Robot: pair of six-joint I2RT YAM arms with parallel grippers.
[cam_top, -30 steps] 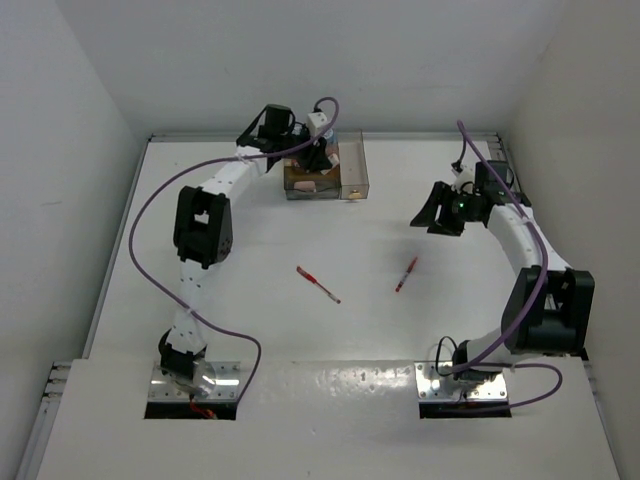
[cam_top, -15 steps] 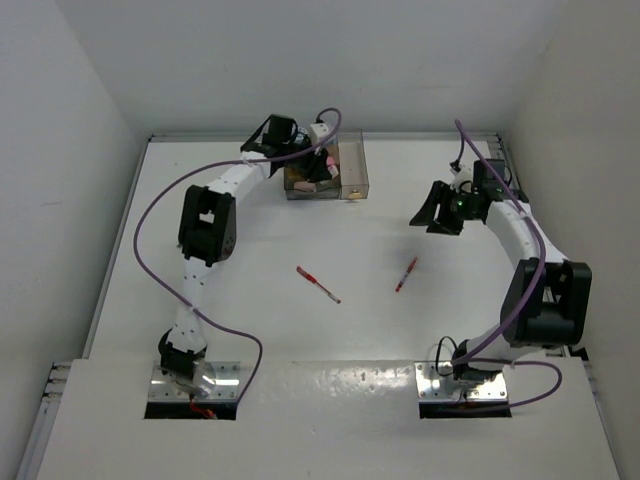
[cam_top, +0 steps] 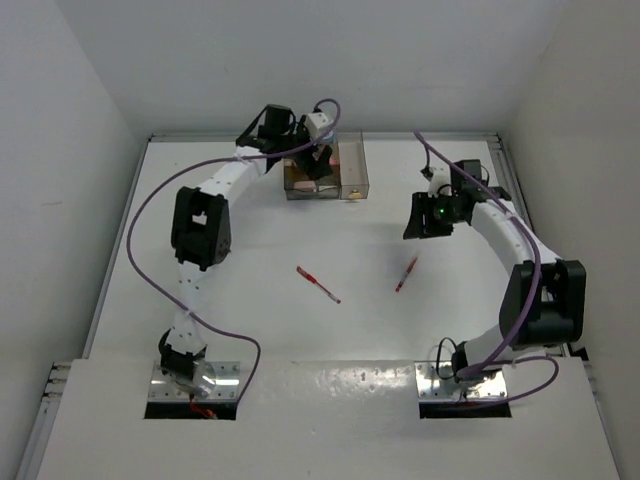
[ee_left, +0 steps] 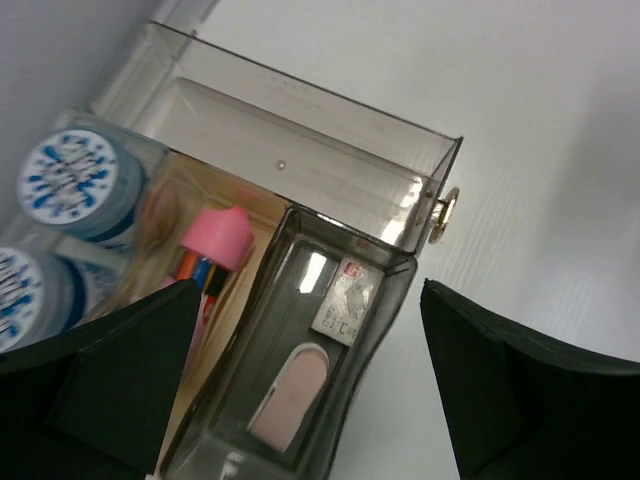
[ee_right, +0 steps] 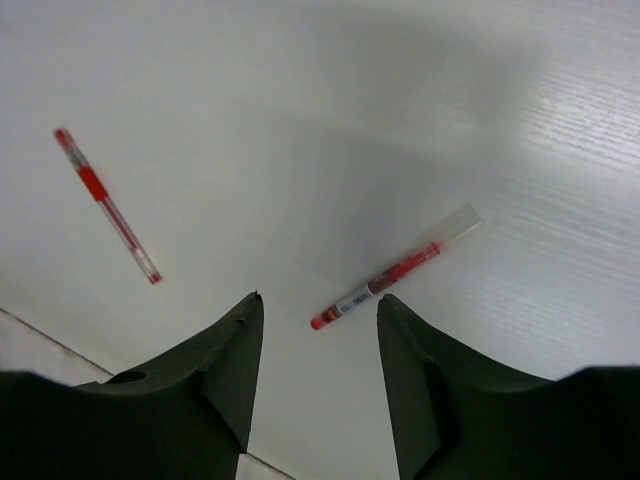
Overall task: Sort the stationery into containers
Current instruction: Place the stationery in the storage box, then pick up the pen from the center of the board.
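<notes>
The red pen, lying flat on the desk just below the open, empty right pincer, could be nudged aside or missed if the jaws are closed off-centre.

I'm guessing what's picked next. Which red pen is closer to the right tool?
The pen on the right, lying near the right tool; the other pen lies much farther left.

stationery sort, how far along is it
Done: the clear-walled rectangular organiser holds two round blue patterned rolls, a pink chunky piece and a white-pink eraser. In hand: nothing; the left hand hangs open over it, the right hand open near a thin red pen. Left: both red pens on the white table.
</notes>
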